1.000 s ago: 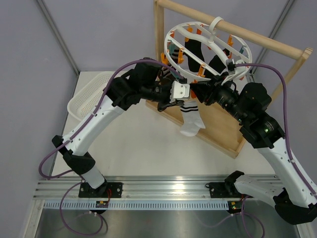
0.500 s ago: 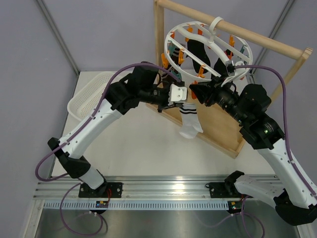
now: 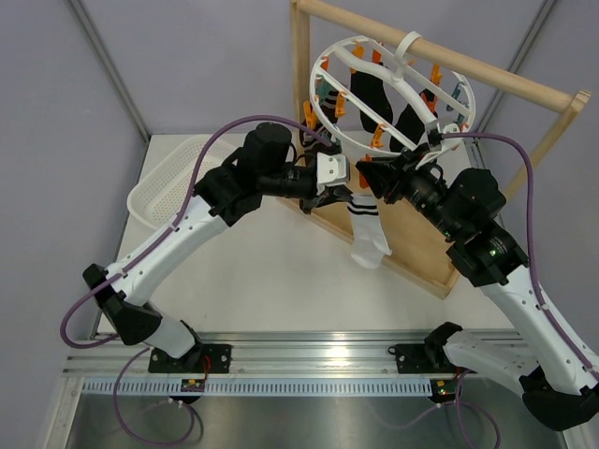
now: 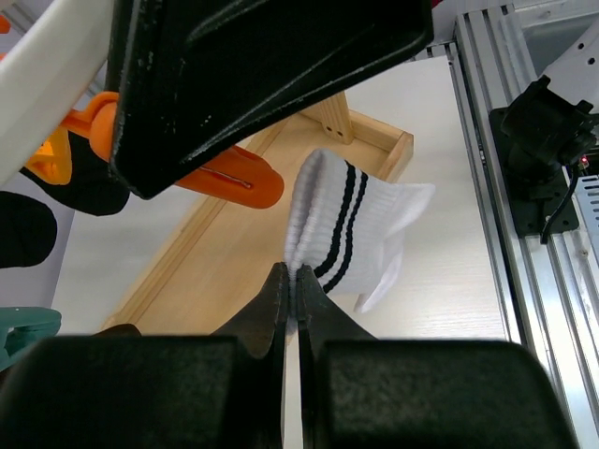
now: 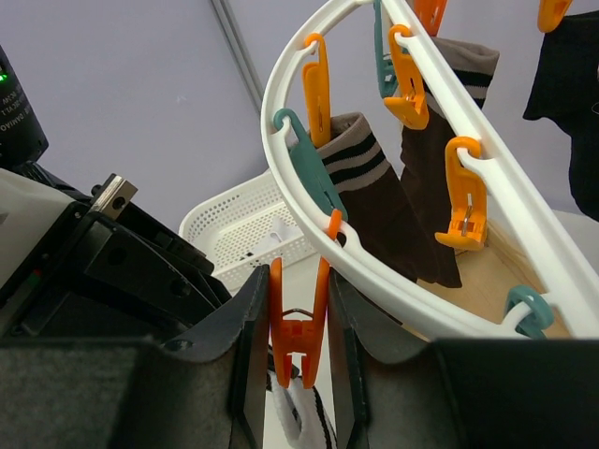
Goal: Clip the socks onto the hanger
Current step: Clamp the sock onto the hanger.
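Note:
My left gripper (image 3: 329,187) is shut on the cuff of a white sock with black stripes (image 3: 367,229), which hangs below the hanger (image 3: 398,94). In the left wrist view the fingers (image 4: 292,281) pinch the sock's cuff (image 4: 351,229) just under an orange clip (image 4: 220,173). My right gripper (image 3: 372,176) is shut on that orange clip (image 5: 298,327), squeezing it at the ring's lower rim (image 5: 374,271). The sock's edge (image 5: 304,416) sits right below the clip's mouth. Dark socks (image 3: 374,98) hang clipped on the ring, and a brown striped one shows in the right wrist view (image 5: 379,210).
The hanger hooks over the top bar of a wooden frame stand (image 3: 412,238), whose base lies under the sock. A white mesh basket (image 3: 168,178) sits at the left and shows in the right wrist view (image 5: 248,234). Other orange and teal clips (image 5: 463,201) dangle close by.
Both grippers have stayed almost still. The sock has swung to the right and hangs lower right of the clip.

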You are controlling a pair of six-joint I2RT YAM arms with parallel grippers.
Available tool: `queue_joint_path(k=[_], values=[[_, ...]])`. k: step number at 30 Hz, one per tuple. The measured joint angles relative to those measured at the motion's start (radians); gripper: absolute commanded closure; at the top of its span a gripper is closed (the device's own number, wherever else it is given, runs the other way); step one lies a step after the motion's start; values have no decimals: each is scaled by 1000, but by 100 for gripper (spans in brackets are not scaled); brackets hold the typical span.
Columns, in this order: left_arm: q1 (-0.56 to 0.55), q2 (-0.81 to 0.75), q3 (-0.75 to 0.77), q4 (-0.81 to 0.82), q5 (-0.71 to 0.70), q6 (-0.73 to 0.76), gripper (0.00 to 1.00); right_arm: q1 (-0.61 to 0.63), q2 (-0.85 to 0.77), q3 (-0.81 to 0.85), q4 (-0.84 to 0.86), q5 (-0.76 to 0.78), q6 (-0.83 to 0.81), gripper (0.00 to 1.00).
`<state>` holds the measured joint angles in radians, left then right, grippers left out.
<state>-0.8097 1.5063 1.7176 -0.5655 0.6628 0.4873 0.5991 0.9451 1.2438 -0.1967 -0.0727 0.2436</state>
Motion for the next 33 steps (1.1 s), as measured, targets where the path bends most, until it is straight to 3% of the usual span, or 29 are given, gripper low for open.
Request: queue_joint_path(k=[33], values=[[64,0,-9,112,45,-184,100,0,-8,-21,33,-1,6,100]])
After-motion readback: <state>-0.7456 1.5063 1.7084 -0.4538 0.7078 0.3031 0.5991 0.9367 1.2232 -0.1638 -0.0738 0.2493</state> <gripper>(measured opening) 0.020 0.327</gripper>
